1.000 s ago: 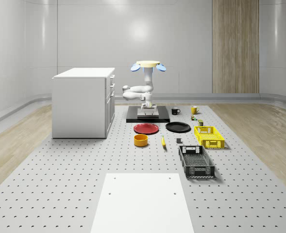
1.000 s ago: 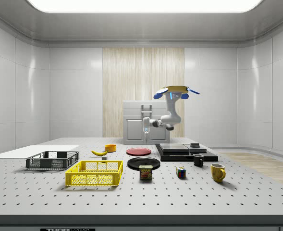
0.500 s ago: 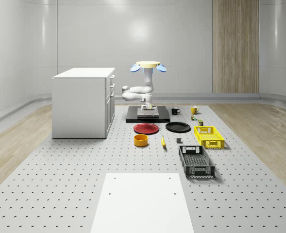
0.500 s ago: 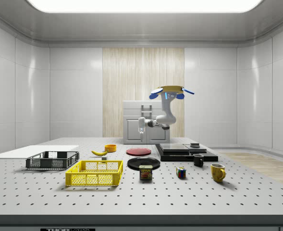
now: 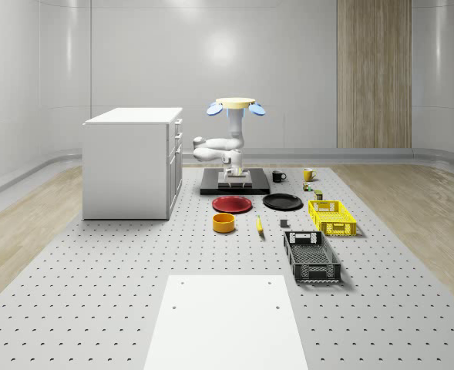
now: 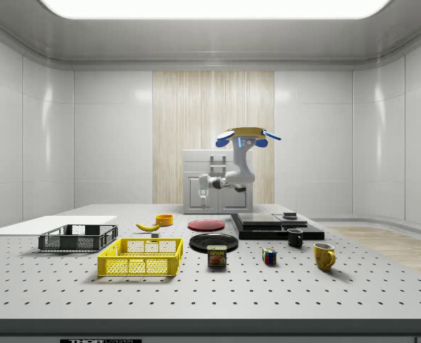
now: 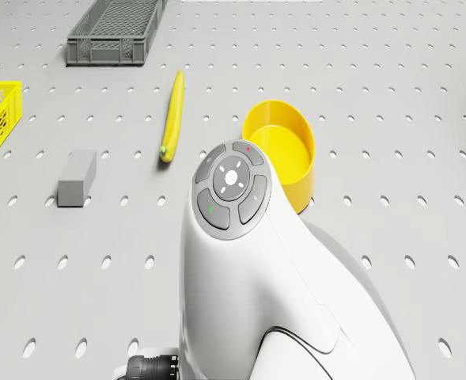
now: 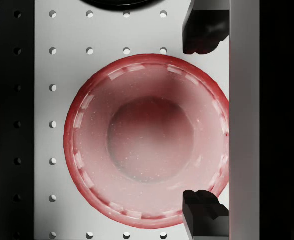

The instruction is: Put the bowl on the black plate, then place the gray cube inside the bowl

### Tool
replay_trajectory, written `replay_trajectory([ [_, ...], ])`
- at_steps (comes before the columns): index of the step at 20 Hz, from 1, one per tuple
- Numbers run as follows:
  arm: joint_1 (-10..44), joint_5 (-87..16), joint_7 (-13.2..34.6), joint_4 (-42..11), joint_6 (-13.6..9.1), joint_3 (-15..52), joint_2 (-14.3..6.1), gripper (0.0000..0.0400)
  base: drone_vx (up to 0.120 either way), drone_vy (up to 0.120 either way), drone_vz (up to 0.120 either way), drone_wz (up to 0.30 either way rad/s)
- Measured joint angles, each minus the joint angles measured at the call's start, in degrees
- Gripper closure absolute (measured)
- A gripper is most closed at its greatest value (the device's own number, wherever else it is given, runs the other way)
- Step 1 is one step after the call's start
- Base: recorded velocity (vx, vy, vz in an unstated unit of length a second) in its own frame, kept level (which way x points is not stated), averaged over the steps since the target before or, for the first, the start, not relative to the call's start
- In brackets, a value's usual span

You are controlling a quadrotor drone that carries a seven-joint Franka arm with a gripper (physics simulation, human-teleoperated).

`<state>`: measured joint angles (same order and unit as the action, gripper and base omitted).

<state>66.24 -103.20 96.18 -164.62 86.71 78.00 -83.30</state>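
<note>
The yellow bowl (image 5: pixel 224 223) (image 6: pixel 164 219) (image 7: pixel 280 150) stands on the table, apart from the black plate (image 5: pixel 282 202) (image 6: pixel 214 241). The gray cube (image 5: pixel 284 224) (image 7: pixel 77 178) lies flat near a banana. My drone (image 5: pixel 234 104) (image 6: pixel 242 136) hovers near the front edge of the black platform (image 5: pixel 234 187). The arm (image 7: pixel 248 261) hangs down, and my gripper (image 8: pixel 204 120) (image 6: pixel 204 194) is open above the red plate (image 8: pixel 147 140) (image 5: pixel 233 204), holding nothing. In the wrist view the black plate's rim (image 8: pixel 119 4) lies just past the red one.
A banana (image 7: pixel 172 115) lies between cube and bowl. A black basket (image 5: pixel 311 256) and a yellow basket (image 5: pixel 332 216) stand at the whole-scene view's right, a white cabinet (image 5: pixel 132 162) at its left. Mugs, a can and a puzzle cube sit near the platform.
The drone, arm and gripper have shifted to the side view's left, with the gripper over the red plate. The table objects have not moved.
</note>
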Motion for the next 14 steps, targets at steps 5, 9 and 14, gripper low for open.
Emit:
replay_trajectory([
  [5, 0.13, 0.24, 0.11, 0.03, 0.53, 0.09, -0.57, 0.0000, 0.120, 0.000, 0.000, 0.000],
  [9, 0.22, 0.41, 0.18, 0.04, 0.93, 0.16, -0.99, 0.0000, 0.120, 0.000, 0.000, 0.000],
  [14, 0.34, 0.62, 0.28, 0.07, 1.40, 0.24, -1.50, 0.0000, 0.120, 0.000, -0.072, 0.000],
])
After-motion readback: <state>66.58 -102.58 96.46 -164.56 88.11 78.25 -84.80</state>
